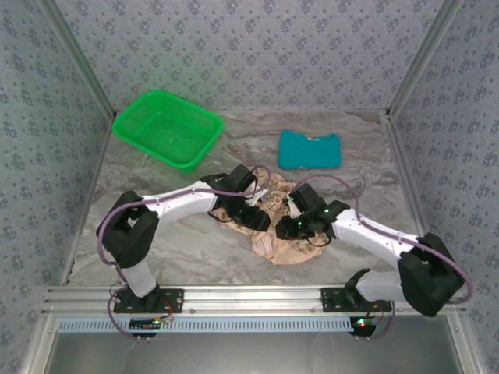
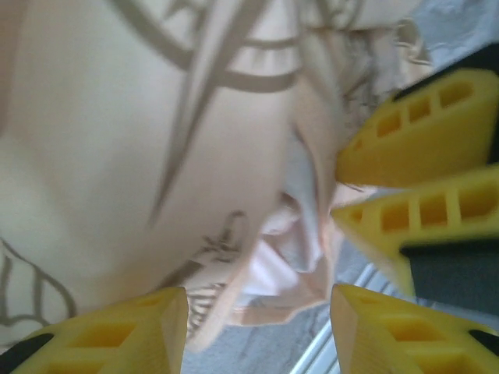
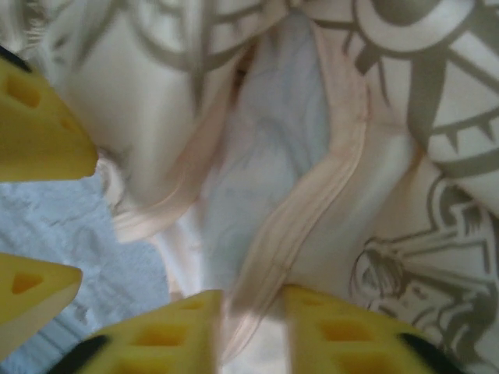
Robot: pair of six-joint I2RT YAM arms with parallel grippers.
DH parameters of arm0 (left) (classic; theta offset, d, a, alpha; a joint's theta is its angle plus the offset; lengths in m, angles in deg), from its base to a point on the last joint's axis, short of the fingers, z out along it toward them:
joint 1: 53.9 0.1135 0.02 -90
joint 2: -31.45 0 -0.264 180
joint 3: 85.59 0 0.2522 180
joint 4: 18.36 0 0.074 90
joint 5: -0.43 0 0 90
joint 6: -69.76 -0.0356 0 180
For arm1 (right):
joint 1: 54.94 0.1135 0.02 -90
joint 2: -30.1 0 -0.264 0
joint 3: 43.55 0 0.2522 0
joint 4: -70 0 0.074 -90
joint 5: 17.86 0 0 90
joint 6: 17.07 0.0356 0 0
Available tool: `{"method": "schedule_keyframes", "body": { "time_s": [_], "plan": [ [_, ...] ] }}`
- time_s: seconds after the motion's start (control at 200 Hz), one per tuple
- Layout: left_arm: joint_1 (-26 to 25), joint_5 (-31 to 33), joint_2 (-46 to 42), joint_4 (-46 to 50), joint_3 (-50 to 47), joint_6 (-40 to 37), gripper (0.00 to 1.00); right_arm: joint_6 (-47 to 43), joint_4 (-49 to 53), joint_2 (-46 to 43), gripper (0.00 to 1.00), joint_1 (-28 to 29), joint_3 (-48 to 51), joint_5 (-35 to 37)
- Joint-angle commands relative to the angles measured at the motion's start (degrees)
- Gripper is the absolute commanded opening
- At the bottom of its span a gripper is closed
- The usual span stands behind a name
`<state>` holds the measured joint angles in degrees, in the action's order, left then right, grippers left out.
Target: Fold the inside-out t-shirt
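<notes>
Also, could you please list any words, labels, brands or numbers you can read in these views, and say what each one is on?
None can be read.
The t-shirt carries only dark compass-like and figure-like drawings, with no letters that I can make out.
The green basket and the teal garment show no markings.

Nothing actually readable anywhere from where I'm standing. The inside-out t-shirt (image 3: 437, 117) has dark compass-style prints and a small sketched figure, but no letters or numbers I can make out. The wallpaper (image 1: 234, 47) is just a repeating motif.
</notes>
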<state>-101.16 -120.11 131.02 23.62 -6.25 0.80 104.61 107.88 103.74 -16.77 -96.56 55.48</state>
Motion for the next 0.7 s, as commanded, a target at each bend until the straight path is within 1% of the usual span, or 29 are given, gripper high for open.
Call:
{"method": "schedule_keyframes", "body": {
  "time_s": [0.0, 0.045, 0.085, 0.12, 0.205, 0.29, 0.345, 0.38, 0.425, 0.445, 0.54, 0.57, 0.61, 0.64, 0.665, 0.695],
  "plan": [
    [0.1, 2.7, 2.7, -2.6, 1.3, 0.5, 0.42, 0.2, -3.0, 2.1, 0.07, -0.4, -1.0, 2.9],
    [0.7, 3.6, 3.5, -1.7, 3.3, 0.7, 0.24, -1.1, -2.5, 1.4, 0.00, -1.2, -1.8, 1.8],
    [1.7, 3.1, 3.3, -1.3, 4.9, 0.8, 0.08, -2.6, -1.6, 0.0, 0.00, -2.1, -2.6, 0.7],
    [2.6, 2.3, 2.4, -1.7, 5.5, 0.9, 0.00, -3.8, -0.1, -1.7, 0.00, -2.8, -3.2, 0.6],
    [6.6, 1.6, -0.2, -2.5, 5.7, 2.4, 0.00, -6.0, 4.9, -5.7, 0.00, -4.4, -3.8, 1.7],
    [10.9, -1.9, -2.2, -3.1, 4.9, 3.6, 0.00, -6.6, 8.7, -9.1, 0.00, -5.5, -2.2, 1.1],
    [12.6, -3.7, -2.9, -3.4, 4.2, 3.8, 0.00, -5.2, 9.4, -10.6, 0.00, -3.9, 0.5, 2.0],
    [12.7, -4.2, -3.1, -3.1, 3.9, 3.4, 0.00, -3.6, 9.4, -11.1, 0.00, -2.3, 2.7, 3.2],
    [12.3, -3.9, -3.2, -3.1, 3.2, 3.3, 0.00, -1.7, 7.4, -11.5, 0.00, 0.2, 5.9, 2.7],
    [12.1, -3.7, -3.2, -3.4, 2.6, 3.4, 0.03, -0.7, 6.7, -11.7, 0.00, 1.6, 6.9, 3.1],
    [10.2, -3.8, -3.7, -5.2, -0.1, 4.0, 0.22, 3.1, 4.3, -13.5, 0.00, 9.6, 10.6, 6.4],
    [9.0, -3.6, -4.1, -5.3, -0.6, 3.7, 0.28, 3.8, 3.9, -14.1, 0.00, 10.4, 11.3, 6.1],
    [7.3, -3.3, -4.4, -5.1, -1.3, 2.9, 0.37, 5.6, 3.5, -15.2, 0.00, 10.6, 12.2, 3.9],
    [5.8, -2.9, -4.8, -4.7, -1.8, 2.1, 0.41, 5.7, 4.7, -16.3, 0.00, 10.5, 12.3, 3.6],
    [4.6, -2.4, -4.9, -4.3, -2.2, 1.4, 0.43, 5.1, 6.4, -17.3, 0.07, 10.3, 11.9, 4.1],
    [3.2, -1.6, -4.9, -3.8, -2.6, 0.4, 0.44, 4.8, 8.6, -18.6, 0.12, 9.6, 11.0, 4.6]
  ]
}}
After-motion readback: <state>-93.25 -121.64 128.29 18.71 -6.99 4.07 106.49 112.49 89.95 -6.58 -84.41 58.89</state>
